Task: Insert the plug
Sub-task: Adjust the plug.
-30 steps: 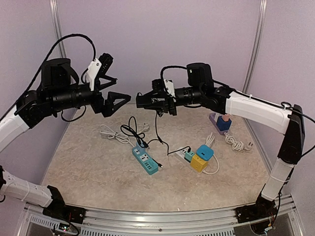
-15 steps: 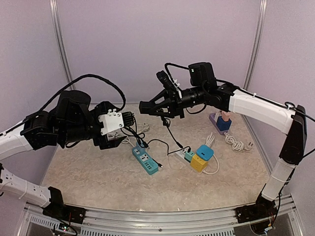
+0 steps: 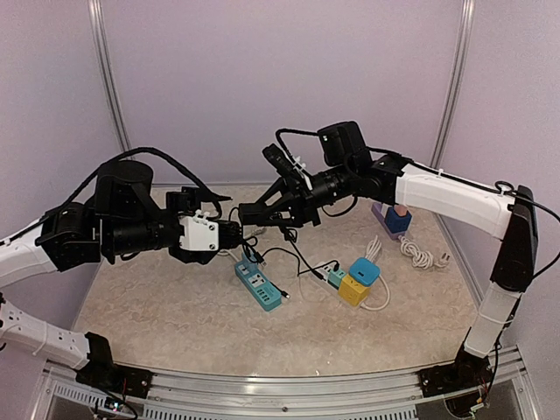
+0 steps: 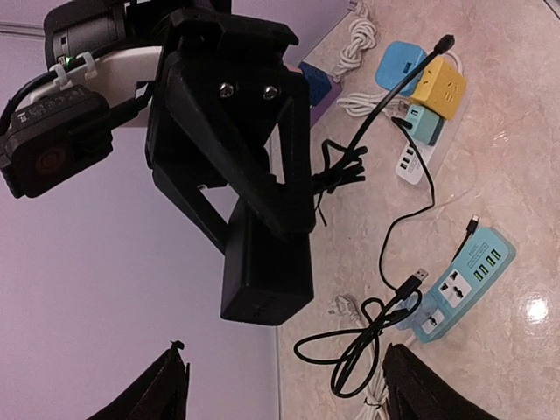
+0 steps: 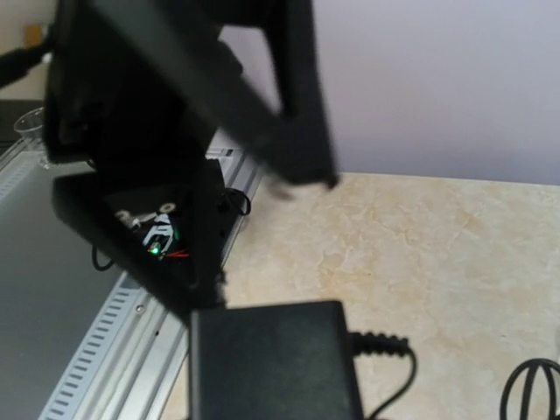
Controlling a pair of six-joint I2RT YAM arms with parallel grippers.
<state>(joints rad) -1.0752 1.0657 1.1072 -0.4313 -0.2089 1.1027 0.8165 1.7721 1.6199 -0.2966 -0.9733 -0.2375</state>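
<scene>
The plug is a black power-adapter block (image 4: 267, 271) with a black cord (image 4: 385, 105) trailing to the table. My right gripper (image 3: 262, 213) is shut on it and holds it in mid-air over the table's middle; in the right wrist view the block (image 5: 271, 363) fills the bottom. My left gripper (image 4: 293, 389) is open, its two dark fingertips wide apart, facing the block's free end from a short distance without touching it. Below lies a teal power strip (image 3: 258, 287) with free sockets.
A looped black USB cable (image 4: 376, 324) lies by the teal strip's far end. A white strip with yellow and blue cube adapters (image 3: 354, 280) sits to the right. A purple strip (image 3: 389, 219) and a coiled white cord (image 3: 420, 254) lie at the back right.
My left arm swung down from high on the left to face the held plug, its jaws narrowing somewhat. My right gripper moved slightly down and left with the plug.
</scene>
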